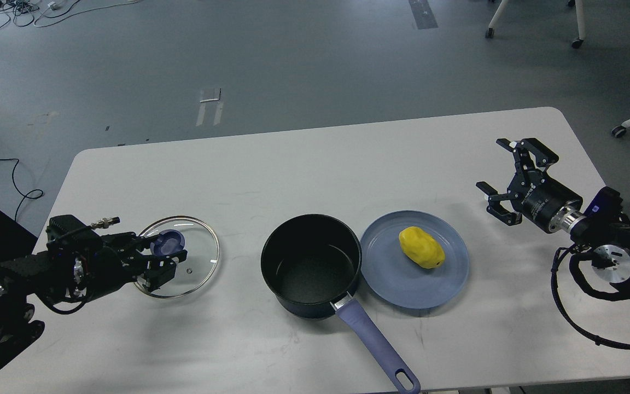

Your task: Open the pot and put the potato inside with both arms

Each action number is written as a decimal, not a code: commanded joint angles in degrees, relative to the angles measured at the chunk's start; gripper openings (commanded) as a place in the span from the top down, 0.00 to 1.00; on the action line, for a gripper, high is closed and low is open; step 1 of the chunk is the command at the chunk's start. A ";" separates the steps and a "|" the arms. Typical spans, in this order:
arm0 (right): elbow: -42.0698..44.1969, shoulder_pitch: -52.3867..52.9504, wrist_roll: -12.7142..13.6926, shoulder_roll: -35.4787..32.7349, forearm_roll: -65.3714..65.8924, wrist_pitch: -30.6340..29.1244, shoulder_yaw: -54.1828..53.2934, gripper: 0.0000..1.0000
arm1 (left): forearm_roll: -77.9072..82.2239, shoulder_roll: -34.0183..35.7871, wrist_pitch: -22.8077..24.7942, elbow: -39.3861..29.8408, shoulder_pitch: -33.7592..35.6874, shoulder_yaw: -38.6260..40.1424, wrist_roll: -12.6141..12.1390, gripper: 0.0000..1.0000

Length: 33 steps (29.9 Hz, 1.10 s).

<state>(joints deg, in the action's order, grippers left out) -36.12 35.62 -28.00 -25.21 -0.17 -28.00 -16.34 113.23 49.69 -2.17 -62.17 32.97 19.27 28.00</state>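
1. The left gripper [166, 257] sits at the lid [177, 256], its jaws around the blue knob [167, 242]. Whether they pinch it or have let go, I cannot tell. If they grip while the arm pulls away, the glass lid would drag or flip on the counter [304, 158].

2. The right gripper [503, 178] hangs with jaws spread wide and empty, well apart from the potato [421, 247] and to its right. A long reach is needed, and a poor line of approach could make a finger strike the plate [402, 290] rim first.

3. The potato lies on the plate, right of centre, just beside the pot [311, 266]. It is lumpy and rounded, so an off-centre squeeze could make it roll off the plate.

4. The pot stands open and empty at mid-counter, touching or nearly touching the plate. Its long handle [375, 345] points toward the near edge. An arm sweeping low could knock the handle and turn the pot away from the drop point.

5. A release from too high could let the potato bounce out.
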 commanded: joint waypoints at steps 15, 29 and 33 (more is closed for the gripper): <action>-0.01 -0.02 0.00 -0.01 0.00 0.00 0.00 0.00 | -0.12 -1.35 -1.35 4.43 -0.45 -1.69 0.00 0.22; -7.03 5.33 0.00 -8.97 15.45 0.00 0.52 0.00 | -34.20 1.46 9.18 -0.41 9.91 -1.08 0.00 0.02; -11.95 12.44 0.00 -13.71 28.02 0.00 5.61 0.00 | -52.64 1.02 20.26 -0.50 14.75 -0.73 0.00 0.02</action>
<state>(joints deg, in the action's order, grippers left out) -45.31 43.60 -28.00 -36.06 20.58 -28.01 -13.95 71.59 51.01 11.85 -62.61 45.17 18.30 27.99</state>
